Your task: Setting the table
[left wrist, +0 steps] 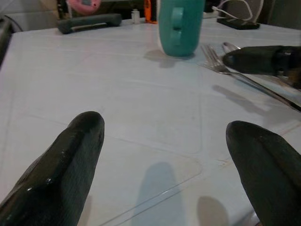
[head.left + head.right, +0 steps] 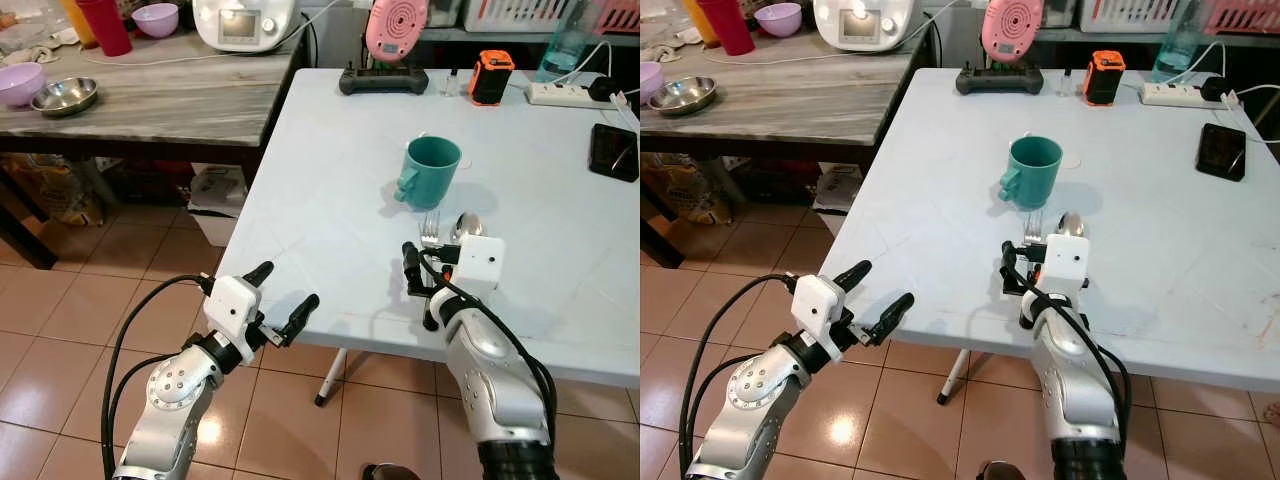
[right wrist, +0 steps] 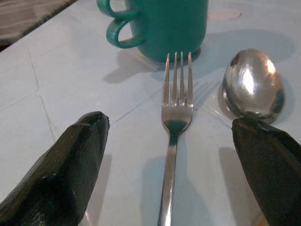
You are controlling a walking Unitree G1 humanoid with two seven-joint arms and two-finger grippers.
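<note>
A: Head views. White bench [image 2: 330, 180] noted, with a teal mug [image 2: 431, 168] stood upright near its middle, handle turned toward the robot's left. A fork [image 2: 431, 228] and a spoon [image 2: 467, 226] were seen laid side by side just in front of the mug, tines and bowl pointing toward it.

B: And the tools?

A: Right tool [image 2: 418, 285] was held low over the cutlery handles, fingers spread, nothing gripped. Left tool [image 2: 281, 297] was held at the bench's near edge, well apart from the cutlery, also spread and empty.

B: Left wrist view?

A: Both black fingers [image 1: 70, 160] were seen parted over bare bench, the mug and the fork ahead.

B: Right wrist view?

A: The fork [image 3: 175, 117] was seen lying flat between the parted fingers [image 3: 70, 165], spoon [image 3: 253, 89] just beside it. Both looked like plain polished steel; the mug looked matte, and its inside could not be made out.

B: Progress?

A: Mug, fork and spoon were judged placed. No plate was seen set; a steel bowl [image 2: 65, 96] was noted on the neighbouring wooden bench [image 2: 170, 95]. Setting was judged partly done.
</note>
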